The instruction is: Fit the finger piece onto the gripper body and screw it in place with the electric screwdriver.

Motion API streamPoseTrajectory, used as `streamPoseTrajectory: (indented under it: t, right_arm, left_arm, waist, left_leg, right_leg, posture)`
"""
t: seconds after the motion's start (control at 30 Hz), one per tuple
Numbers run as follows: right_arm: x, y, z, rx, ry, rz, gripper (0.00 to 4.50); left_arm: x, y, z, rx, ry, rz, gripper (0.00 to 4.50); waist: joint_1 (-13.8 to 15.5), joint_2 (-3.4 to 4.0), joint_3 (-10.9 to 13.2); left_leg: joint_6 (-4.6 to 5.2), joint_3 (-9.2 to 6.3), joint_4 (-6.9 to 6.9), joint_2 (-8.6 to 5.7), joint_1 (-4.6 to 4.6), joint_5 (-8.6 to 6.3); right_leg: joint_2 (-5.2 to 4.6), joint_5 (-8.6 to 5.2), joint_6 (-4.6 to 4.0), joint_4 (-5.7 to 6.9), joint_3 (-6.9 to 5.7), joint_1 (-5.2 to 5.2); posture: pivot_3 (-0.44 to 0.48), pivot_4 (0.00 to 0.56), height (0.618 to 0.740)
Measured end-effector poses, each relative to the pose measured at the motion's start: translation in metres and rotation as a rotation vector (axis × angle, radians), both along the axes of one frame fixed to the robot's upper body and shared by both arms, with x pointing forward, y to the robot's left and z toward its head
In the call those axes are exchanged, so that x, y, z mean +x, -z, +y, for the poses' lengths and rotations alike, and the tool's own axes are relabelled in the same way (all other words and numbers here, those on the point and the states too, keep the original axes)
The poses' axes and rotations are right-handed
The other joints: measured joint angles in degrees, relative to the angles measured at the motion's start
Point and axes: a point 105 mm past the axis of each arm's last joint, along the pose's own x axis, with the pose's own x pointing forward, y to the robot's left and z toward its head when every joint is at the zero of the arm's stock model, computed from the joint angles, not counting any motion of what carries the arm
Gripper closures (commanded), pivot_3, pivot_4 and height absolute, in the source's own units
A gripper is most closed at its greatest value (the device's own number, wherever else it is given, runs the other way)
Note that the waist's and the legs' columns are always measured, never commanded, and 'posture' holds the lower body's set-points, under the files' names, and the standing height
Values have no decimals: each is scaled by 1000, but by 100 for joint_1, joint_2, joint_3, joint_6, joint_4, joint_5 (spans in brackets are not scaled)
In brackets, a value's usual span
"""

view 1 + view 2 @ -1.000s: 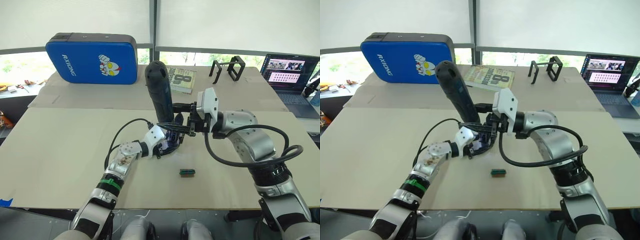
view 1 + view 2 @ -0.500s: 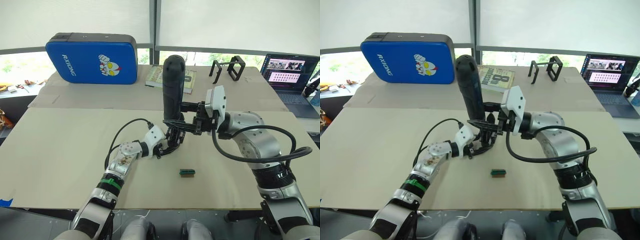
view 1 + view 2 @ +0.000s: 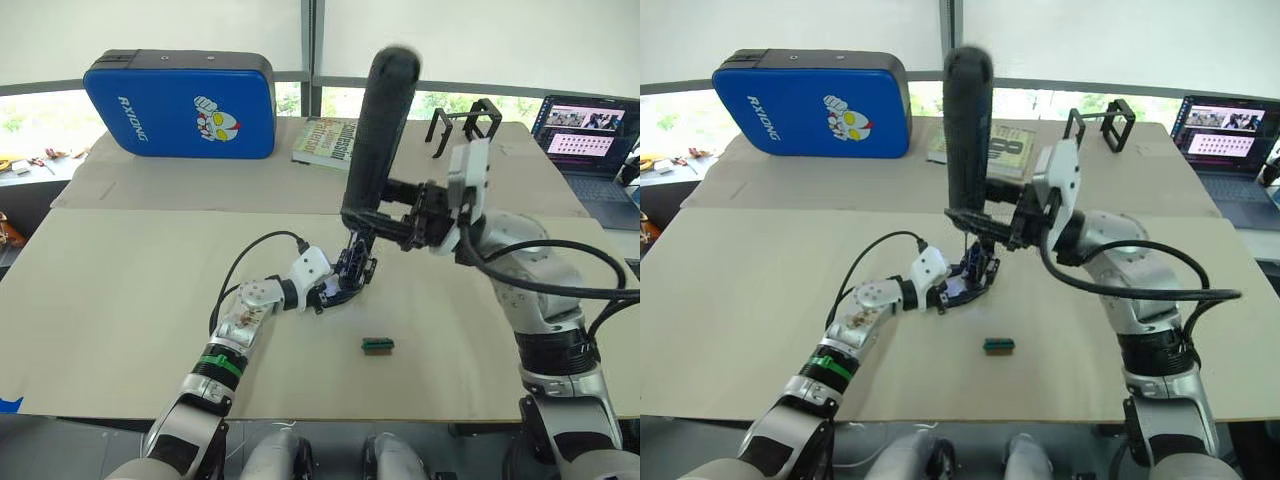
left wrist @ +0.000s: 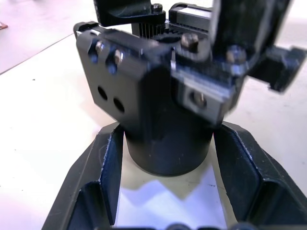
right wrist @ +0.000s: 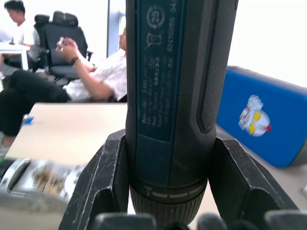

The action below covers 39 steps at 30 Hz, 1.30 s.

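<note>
The gripper body (image 3: 350, 272), a small black assembly with a round base, stands on the table near its middle. My left gripper (image 3: 335, 290) is shut on that base; the left wrist view shows the base (image 4: 168, 146) between both fingers (image 4: 103, 175). My right gripper (image 3: 368, 213) is shut on the electric screwdriver (image 3: 378, 130), a thick dark cylinder held above the body, its top leaning right and its lower end pointing down at the body. The right wrist view has the screwdriver barrel (image 5: 170, 96) clamped between the fingers (image 5: 103, 189). I cannot tell the finger piece apart from the body's black parts.
A tiny green-and-black block (image 3: 377, 345) lies on the table in front of the body. At the back are a blue pad (image 3: 180, 105), a book (image 3: 326, 143), black open-frame brackets (image 3: 466, 122) and a laptop (image 3: 590, 135). Seated people (image 5: 81, 72) show in the right wrist view.
My right arm has lifted the screwdriver and swung its top from leaning left to leaning right. The left gripper has kept its hold on the body in the same place.
</note>
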Motion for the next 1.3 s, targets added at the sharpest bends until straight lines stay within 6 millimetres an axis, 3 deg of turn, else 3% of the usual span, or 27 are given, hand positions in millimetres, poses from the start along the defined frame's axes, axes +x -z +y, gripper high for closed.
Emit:
streamPoseTrajectory:
  t: [0.23,0.37,0.4,0.5,0.6,0.7,0.83,1.0,1.07,1.2,1.3]
  right_arm:
    - [-12,-6,6,35,-59,4,2585]
    - [-33,-4,-3,12,-193,225,2585]
    - [-37,-3,-6,5,-213,273,2585]
    - [-49,6,-25,-42,-213,422,2585]
    - [-54,30,-54,-124,-110,639,2585]
    - [-48,70,-103,-173,108,967,2585]
    - [-37,116,-154,-157,344,1264,2585]
    - [-25,154,-179,-195,494,1433,2585]
    - [-23,166,-183,-230,522,1471,1568]
    - [-22,164,-186,-295,489,1415,150]
    - [-27,158,-206,-364,533,1339,64]
  left_arm:
    - [0,0,-1,0,1,-1,2188]
    - [-2,0,5,11,7,21,341]
    - [-4,0,10,14,8,30,82]
    - [-12,-4,29,21,18,57,0]
    - [-34,-5,62,53,48,116,0]
    - [-68,-8,97,117,113,189,0]
    - [-90,-14,112,151,156,242,0]
    - [-91,-16,112,163,151,234,0]
    - [-90,-16,113,166,138,227,0]
    - [-91,-17,117,172,128,239,0]
    - [-99,-14,133,194,101,290,0]
  waist:
    - [-3,0,8]
    - [-13,-2,20]
    - [-18,-1,21]
    - [-19,-1,25]
    - [-21,1,27]
    - [-21,6,32]
    - [17,31,46]
    - [-18,66,60]
    - [-21,69,62]
    - [-28,70,62]
    - [-13,73,65]
  left_leg:
    - [1,-2,-1,-1,0,0]
    - [2,-11,-1,2,0,0]
    - [2,-12,-5,2,0,0]
    - [1,-14,-9,3,0,0]
    - [1,-14,-15,4,1,-1]
    - [-28,-13,-13,5,4,-18]
    - [-50,-9,-11,1,1,-33]
    - [-47,2,-13,2,0,-28]
    - [5,8,-14,8,0,7]
    - [5,12,-13,17,0,8]
    - [4,12,-13,15,1,8]
  right_leg:
    - [9,-1,11,-5,-3,10]
    - [4,0,8,-8,-5,8]
    - [-8,0,8,-9,-4,8]
    - [-24,0,7,-18,-9,7]
    - [-29,1,6,-60,-7,12]
    - [-37,6,4,-71,-2,17]
    - [-41,27,10,-76,0,16]
    - [-13,31,15,-67,10,5]
    - [20,29,16,-68,16,5]
    - [44,27,20,-85,26,14]
    - [40,22,27,-83,32,10]
  posture:
    - [0,150,740]
    - [0,150,740]
    - [0,150,740]
    - [0,150,740]
    - [0,150,740]
    - [0,150,740]
    - [0,150,740]
    - [0,150,740]
    - [0,150,740]
    - [0,150,740]
    - [0,150,740]
